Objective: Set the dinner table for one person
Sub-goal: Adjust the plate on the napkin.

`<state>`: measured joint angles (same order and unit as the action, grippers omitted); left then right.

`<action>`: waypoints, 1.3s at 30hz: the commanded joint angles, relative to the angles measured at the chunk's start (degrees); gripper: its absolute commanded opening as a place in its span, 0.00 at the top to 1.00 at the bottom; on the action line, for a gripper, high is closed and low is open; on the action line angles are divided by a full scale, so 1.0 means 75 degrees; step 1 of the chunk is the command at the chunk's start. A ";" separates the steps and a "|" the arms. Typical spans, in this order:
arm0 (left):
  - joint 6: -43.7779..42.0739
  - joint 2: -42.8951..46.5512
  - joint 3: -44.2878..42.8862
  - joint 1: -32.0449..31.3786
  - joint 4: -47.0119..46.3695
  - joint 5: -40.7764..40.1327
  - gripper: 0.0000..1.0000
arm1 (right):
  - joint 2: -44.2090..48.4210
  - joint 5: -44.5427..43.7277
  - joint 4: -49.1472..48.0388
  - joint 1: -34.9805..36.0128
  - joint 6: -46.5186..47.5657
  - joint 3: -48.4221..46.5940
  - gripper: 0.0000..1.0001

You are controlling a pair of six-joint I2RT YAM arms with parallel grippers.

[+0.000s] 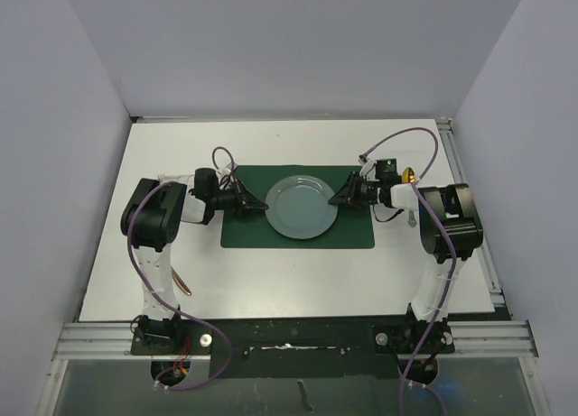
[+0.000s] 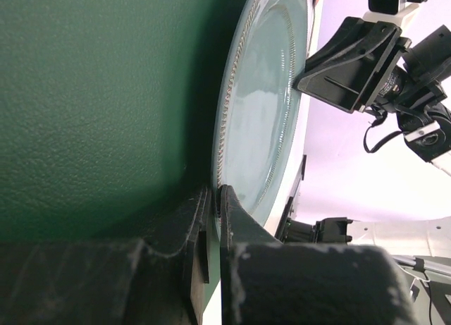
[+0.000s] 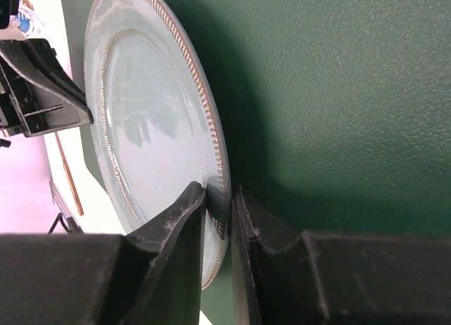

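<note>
Pinching the stiff, slick, likely breakable plate by its rim in my right gripper, left gripper clenched on the rim too.

Left end effector clamped, right end effector clamped

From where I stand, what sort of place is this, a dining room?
Probably a robot test bench, not a dining room: two robot arms bolted by a metal rail edging a white table, bare plain walls boxing it in, and one lone plate on a green placemat.
</note>
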<state>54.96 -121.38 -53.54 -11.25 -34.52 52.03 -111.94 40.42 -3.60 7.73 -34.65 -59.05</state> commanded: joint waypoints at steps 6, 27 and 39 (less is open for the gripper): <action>-0.0008 0.0900 0.0003 -0.0085 -0.0491 -0.0054 1.00 | 0.0453 -0.0047 -0.0044 0.0371 0.0293 -0.0396 1.00; -0.0002 0.1073 0.0153 -0.0021 -0.0460 -0.0141 1.00 | 0.0239 0.0112 0.0183 0.0537 0.0401 -0.0643 1.00; -0.0025 0.0918 0.0087 0.0014 -0.0459 -0.0083 1.00 | -0.0064 0.0141 0.0304 0.0608 0.0471 -0.0737 1.00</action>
<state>54.72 -117.84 -51.35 -10.52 -32.38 47.35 -112.20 39.00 -0.32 9.87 -32.80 -62.17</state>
